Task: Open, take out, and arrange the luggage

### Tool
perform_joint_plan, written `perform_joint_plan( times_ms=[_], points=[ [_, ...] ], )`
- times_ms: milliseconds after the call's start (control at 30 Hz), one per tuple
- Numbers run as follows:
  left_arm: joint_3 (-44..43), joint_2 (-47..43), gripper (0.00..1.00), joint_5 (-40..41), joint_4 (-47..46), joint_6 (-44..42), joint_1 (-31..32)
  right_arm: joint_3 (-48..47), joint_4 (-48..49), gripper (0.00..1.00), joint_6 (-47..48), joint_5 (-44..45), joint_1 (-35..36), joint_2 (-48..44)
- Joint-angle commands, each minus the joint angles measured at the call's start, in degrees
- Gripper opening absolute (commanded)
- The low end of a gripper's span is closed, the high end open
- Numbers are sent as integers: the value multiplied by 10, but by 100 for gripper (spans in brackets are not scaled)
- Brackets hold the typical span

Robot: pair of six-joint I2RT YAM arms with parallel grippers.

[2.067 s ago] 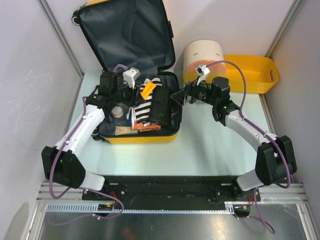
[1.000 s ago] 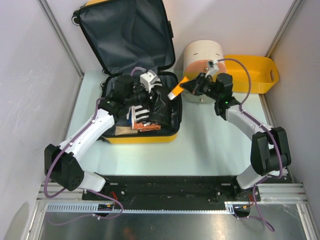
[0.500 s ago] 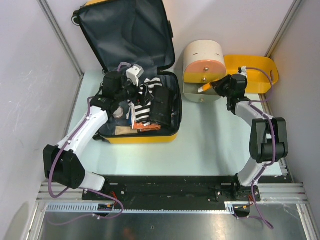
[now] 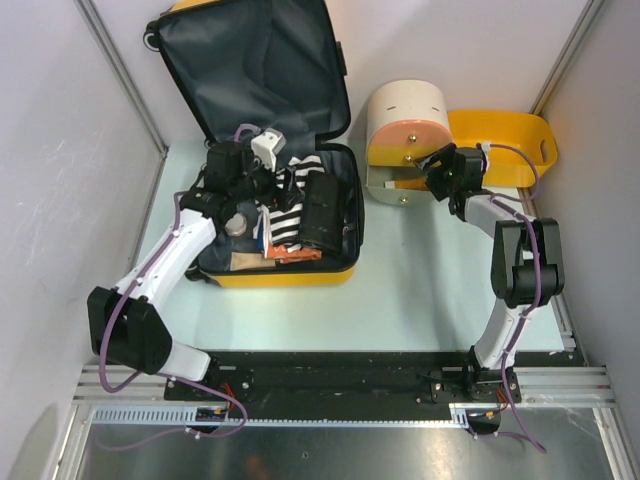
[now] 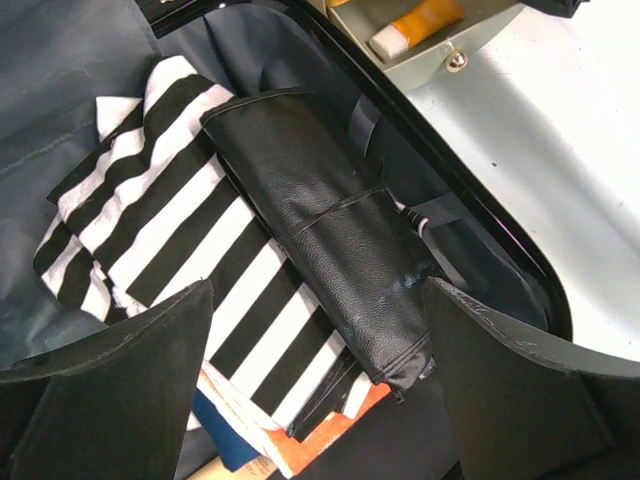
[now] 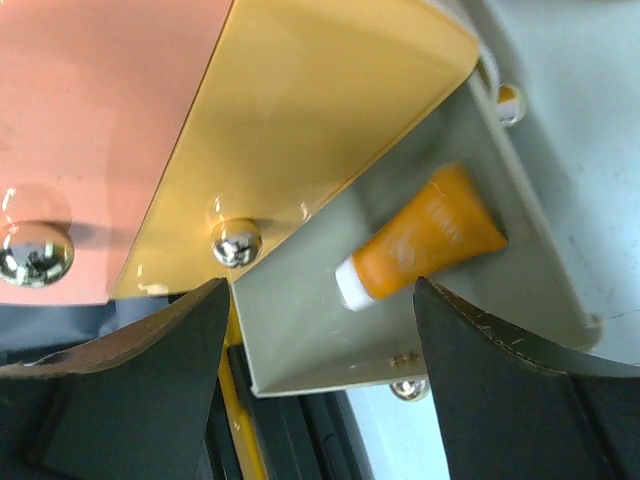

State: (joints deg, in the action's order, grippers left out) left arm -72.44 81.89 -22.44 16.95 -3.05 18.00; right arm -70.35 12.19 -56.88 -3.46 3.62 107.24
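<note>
Mid-frame, orange squeeze tube [image 6: 425,240] lies stowed in grey metal drawer [image 6: 300,340]; right gripper [image 6: 322,300] above is spread, empty; left gripper [image 5: 318,290] gapes, poised over black leather pouch [image 5: 330,240] in yellow hard-shell suitcase [image 4: 290,277].

Orange tube [image 6: 425,235] lying flat in the grey drawer [image 6: 300,340], white cap pointing into the corner. The drawer juts out from the cream-and-pink drum box [image 4: 405,115]. A yellow basket [image 4: 515,140] sits right beside the box. Over on the left, a black rolled pouch [image 5: 330,260] lies across a striped cloth [image 5: 180,230].
</note>
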Motion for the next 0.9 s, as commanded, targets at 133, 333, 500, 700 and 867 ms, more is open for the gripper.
perform_joint_plan(
  times_ms=[133,333,500,700,867],
  points=[
    [-23,5,89,-12,-3,-16,-11,-5,-24,72,111,-171,-3,-67],
    [-13,-7,89,-20,-3,-17,-18,45,-63,65,228,-183,-2,-114],
    [0,-15,89,-21,-3,-20,-24,61,-56,51,263,-178,5,-100],
    [6,-23,88,-16,-4,-17,-29,98,-29,29,283,-152,18,-82],
    [14,-30,88,-14,-3,-16,-33,100,23,28,280,-132,25,-52]
  ],
)
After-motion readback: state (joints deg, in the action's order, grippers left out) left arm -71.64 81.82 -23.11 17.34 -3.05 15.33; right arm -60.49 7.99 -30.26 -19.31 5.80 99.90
